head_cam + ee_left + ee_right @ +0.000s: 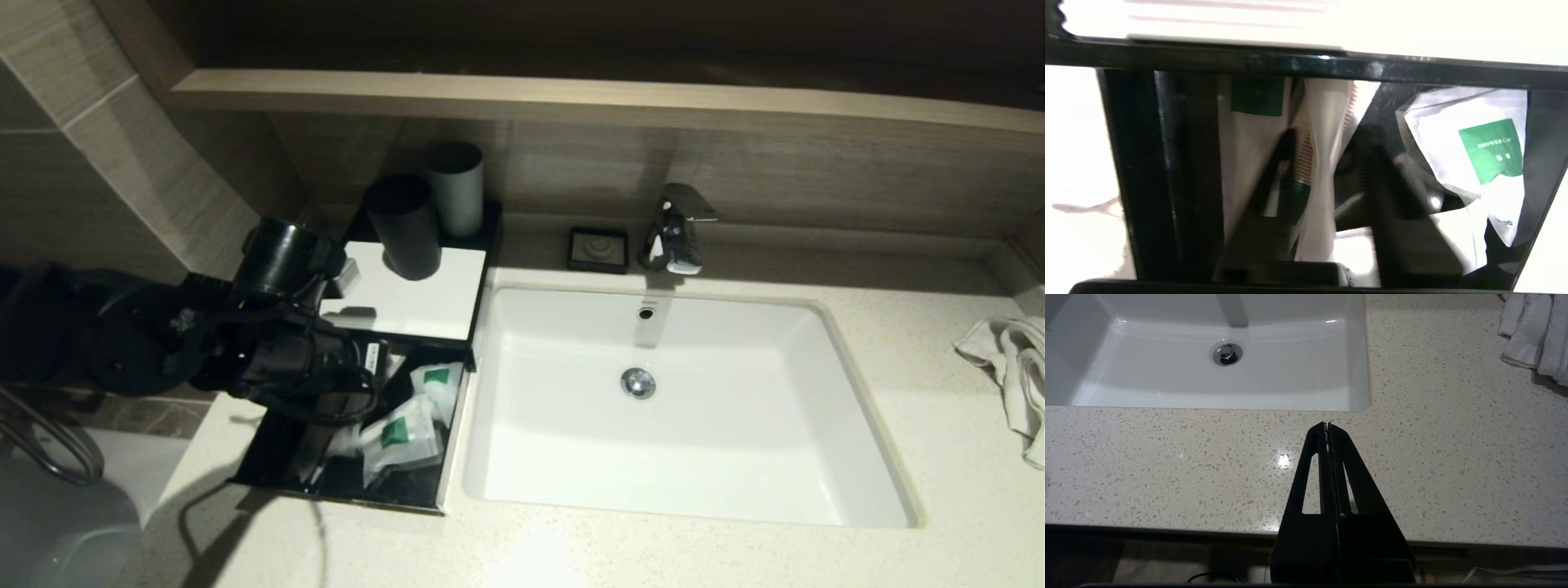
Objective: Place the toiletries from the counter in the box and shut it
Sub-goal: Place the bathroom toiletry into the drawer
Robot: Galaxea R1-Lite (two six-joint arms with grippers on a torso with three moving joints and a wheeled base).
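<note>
The black box [451, 433] stands open on the counter left of the sink, its rim also showing in the left wrist view [1306, 61]. Inside lie white sachets with green labels: a shower cap packet [1490, 151], which also shows in the head view [437, 380], another sachet [400, 437], and a long packet holding a comb [1314, 163]. My left gripper [1329, 134] is open just above the box's contents, its fingers on either side of the comb packet. My right gripper [1327, 424] is shut and empty over the counter's front edge.
The box's white lid [408, 314] covers its back half, with two dark cups [404, 224] standing on it. The white sink [849, 408] and faucet [676, 229] are to the right. A soap dish [598, 247] sits behind the sink. A towel [1016, 367] lies at the far right.
</note>
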